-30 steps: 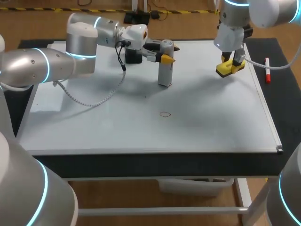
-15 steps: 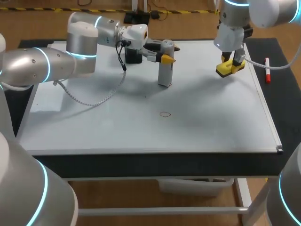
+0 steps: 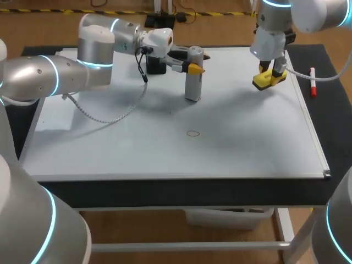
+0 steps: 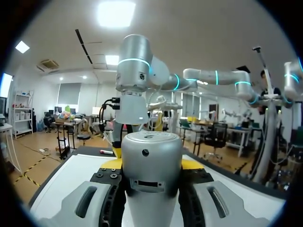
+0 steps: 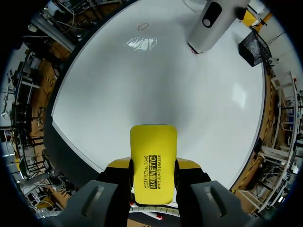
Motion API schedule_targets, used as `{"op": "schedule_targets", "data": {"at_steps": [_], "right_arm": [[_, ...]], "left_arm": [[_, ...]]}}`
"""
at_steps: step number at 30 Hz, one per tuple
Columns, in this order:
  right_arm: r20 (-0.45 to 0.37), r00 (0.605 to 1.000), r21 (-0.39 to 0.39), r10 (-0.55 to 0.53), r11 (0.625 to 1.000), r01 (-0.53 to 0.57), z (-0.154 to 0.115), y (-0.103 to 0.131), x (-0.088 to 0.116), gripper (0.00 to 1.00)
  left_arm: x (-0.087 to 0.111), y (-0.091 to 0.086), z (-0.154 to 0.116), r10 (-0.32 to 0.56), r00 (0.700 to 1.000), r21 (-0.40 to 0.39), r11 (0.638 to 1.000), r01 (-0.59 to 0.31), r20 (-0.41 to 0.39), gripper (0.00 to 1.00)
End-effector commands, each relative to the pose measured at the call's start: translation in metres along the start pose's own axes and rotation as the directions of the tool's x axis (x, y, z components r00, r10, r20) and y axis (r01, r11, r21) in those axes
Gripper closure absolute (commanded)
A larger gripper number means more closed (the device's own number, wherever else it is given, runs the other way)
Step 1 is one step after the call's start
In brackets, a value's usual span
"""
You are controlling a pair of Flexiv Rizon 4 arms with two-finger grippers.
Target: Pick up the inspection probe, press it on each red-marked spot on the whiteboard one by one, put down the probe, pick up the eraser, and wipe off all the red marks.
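Note:
The grey cylindrical probe [image 3: 192, 77] stands upright with its foot on the whiteboard [image 3: 110, 148] at the far middle. My left gripper [image 3: 188, 67] is shut on its upper part from both sides; in the left wrist view the probe [image 4: 151, 170] fills the gap of the left gripper [image 4: 152, 165]. A thin red ring mark [image 3: 192, 133] lies on the board nearer than the probe, also visible as the red mark [image 5: 143, 27]. My right gripper [image 3: 269, 77] hangs above the board's far right, shut on the yellow eraser [image 5: 152, 163].
A red marker pen [image 3: 312, 81] lies on the black mat beyond the board's right edge. A black holder [image 3: 155, 65] stands at the far edge behind my left gripper. A metal frame [image 3: 316, 143] borders the board's right edge.

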State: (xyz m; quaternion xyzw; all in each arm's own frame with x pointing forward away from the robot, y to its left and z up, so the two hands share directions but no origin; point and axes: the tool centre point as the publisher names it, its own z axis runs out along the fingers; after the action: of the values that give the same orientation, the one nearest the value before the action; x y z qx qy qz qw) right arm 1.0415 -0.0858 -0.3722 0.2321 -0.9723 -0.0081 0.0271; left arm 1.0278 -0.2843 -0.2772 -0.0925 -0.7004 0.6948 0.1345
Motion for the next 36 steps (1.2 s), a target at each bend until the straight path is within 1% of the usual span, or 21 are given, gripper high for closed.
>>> {"op": "schedule_targets", "data": {"at_steps": [1, 10, 14, 18, 20, 23, 27, 36], "right_arm": [[-0.004, 1.000, 0.002, -0.001, 1.000, 0.001, -0.001, -0.001, -0.001, 1.00], [-0.004, 1.000, 0.002, -0.001, 1.000, 0.001, -0.001, -0.001, -0.001, 1.00], [-0.004, 1.000, 0.002, -0.001, 1.000, 0.001, -0.001, -0.001, -0.001, 1.00], [-0.004, 1.000, 0.002, -0.001, 1.000, 0.001, -0.001, -0.001, -0.001, 1.00], [-0.004, 1.000, 0.002, -0.001, 1.000, 0.001, -0.001, -0.001, -0.001, 1.00], [-0.004, 1.000, 0.002, -0.001, 1.000, 0.001, -0.001, -0.001, -0.001, 1.00], [-0.004, 1.000, 0.002, -0.001, 1.000, 0.001, -0.001, -0.001, -0.001, 1.00], [-0.004, 1.000, 0.002, -0.001, 1.000, 0.001, -0.001, -0.001, -0.001, 1.00]], "left_arm": [[-0.002, 0.003, -0.001, -0.001, 1.000, 0.001, 1.000, 0.001, -0.005, 1.00], [-0.003, -0.003, -0.003, 0.009, 1.000, -0.002, 1.000, -0.009, -0.002, 1.00], [-0.003, -0.010, -0.007, 0.005, 1.000, -0.011, 1.000, -0.005, 0.029, 1.00], [-0.003, -0.020, -0.019, 0.009, 0.998, -0.016, 1.000, -0.008, 0.066, 1.00], [-0.004, -0.025, -0.027, 0.011, 0.997, -0.010, 1.000, -0.011, 0.080, 1.00], [-0.003, -0.031, -0.040, 0.033, 0.994, -0.024, 0.999, -0.031, 0.103, 1.00], [-0.004, -0.038, -0.062, 0.049, 0.988, -0.025, 0.999, -0.046, 0.144, 1.00], [-0.008, -0.041, -0.123, 0.058, 0.961, -0.018, 0.998, -0.055, 0.271, 1.00]]}}
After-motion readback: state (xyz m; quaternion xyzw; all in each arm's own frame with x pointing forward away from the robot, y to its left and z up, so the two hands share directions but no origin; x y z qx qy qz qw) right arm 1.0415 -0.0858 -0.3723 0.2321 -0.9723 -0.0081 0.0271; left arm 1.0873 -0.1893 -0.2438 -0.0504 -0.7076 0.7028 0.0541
